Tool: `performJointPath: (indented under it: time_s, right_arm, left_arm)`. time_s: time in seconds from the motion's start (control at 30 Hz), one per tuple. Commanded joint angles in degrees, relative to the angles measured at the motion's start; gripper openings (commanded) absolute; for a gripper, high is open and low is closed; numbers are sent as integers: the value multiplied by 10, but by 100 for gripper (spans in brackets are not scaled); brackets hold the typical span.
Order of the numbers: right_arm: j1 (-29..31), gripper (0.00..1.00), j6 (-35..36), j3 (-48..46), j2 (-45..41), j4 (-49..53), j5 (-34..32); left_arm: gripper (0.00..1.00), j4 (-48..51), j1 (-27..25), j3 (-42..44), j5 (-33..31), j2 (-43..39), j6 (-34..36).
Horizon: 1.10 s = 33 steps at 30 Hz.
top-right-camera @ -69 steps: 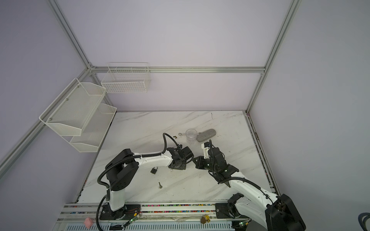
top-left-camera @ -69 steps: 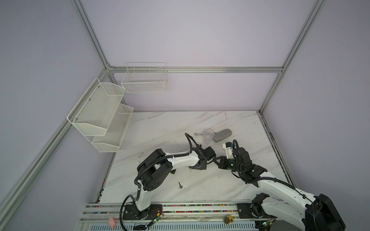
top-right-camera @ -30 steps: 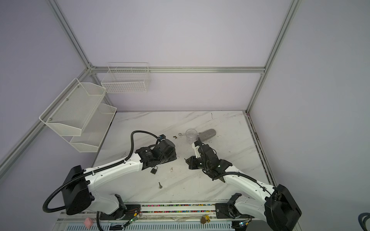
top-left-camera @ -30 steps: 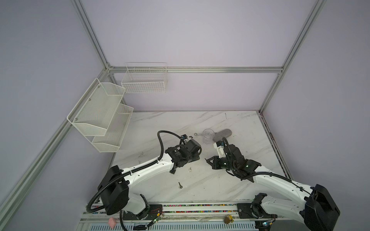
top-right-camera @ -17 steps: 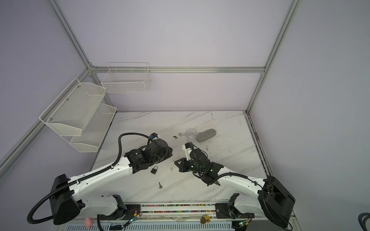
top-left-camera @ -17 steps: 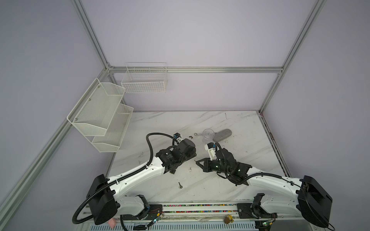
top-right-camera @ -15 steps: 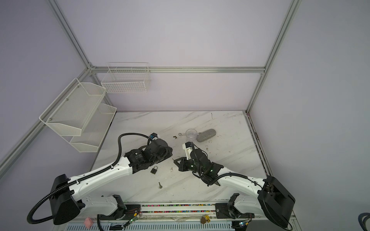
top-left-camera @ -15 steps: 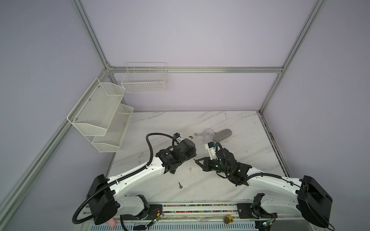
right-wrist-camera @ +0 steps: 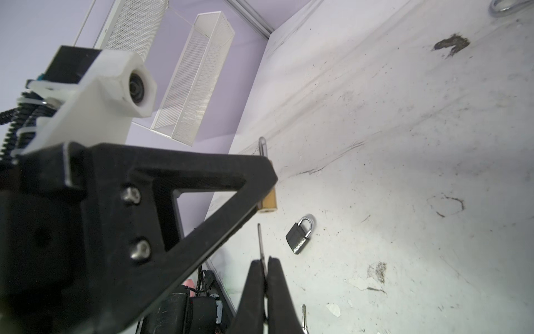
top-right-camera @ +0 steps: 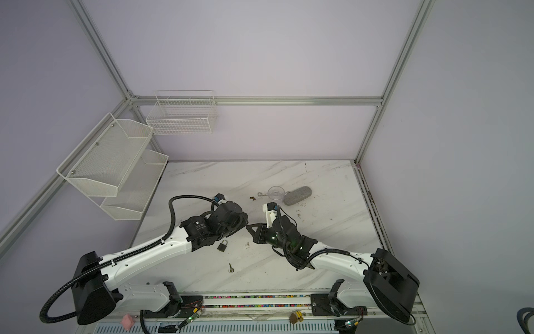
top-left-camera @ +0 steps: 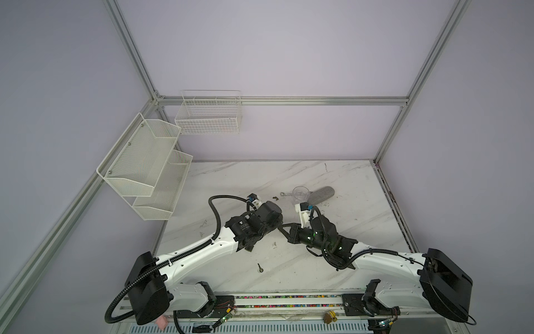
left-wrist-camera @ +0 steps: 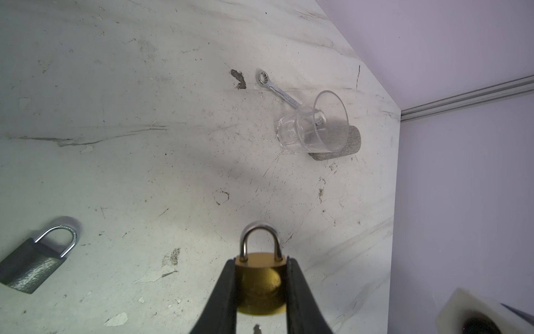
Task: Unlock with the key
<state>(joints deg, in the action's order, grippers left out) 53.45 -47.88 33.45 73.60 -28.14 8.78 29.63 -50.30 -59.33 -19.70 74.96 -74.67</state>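
Two padlocks (left-wrist-camera: 260,282) (left-wrist-camera: 34,266), two keys (right-wrist-camera: 260,240) (top-right-camera: 231,268), one wrench (left-wrist-camera: 277,91), one clear cup (left-wrist-camera: 312,124), one grey pad (top-left-camera: 322,194)

On my marble table (top-left-camera: 245,179) a clear plastic cup (top-left-camera: 300,195) stands near the back, right of the middle in both top views. A small chrome wrench (top-left-camera: 284,194) lies at its left, its far end seen through the cup's wall in the left wrist view. A grey oval pad (top-left-camera: 322,195) lies against the cup's right side. A dark chip (left-wrist-camera: 238,78) sits just beside the wrench's ring end. My white wire basket (top-left-camera: 209,115) hangs on the back wall, and my two-tier mesh shelf (top-left-camera: 144,167) on the left wall. A small pink lump (top-left-camera: 161,321) rests on the front rail.
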Motion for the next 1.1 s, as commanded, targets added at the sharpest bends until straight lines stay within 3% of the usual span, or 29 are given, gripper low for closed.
performJointPath:
  time_s: [0.0, 1.07]
  right_arm:
    - [7, 0, -23, -8, 2, -34, -41]
    - [43, 0, -48, 7, 20, -35, -107]
  left_arm:
    - [0, -15, 1, 17, -18, -4, -26]
    - [0, -15, -7, 33, -34, -4, -62]
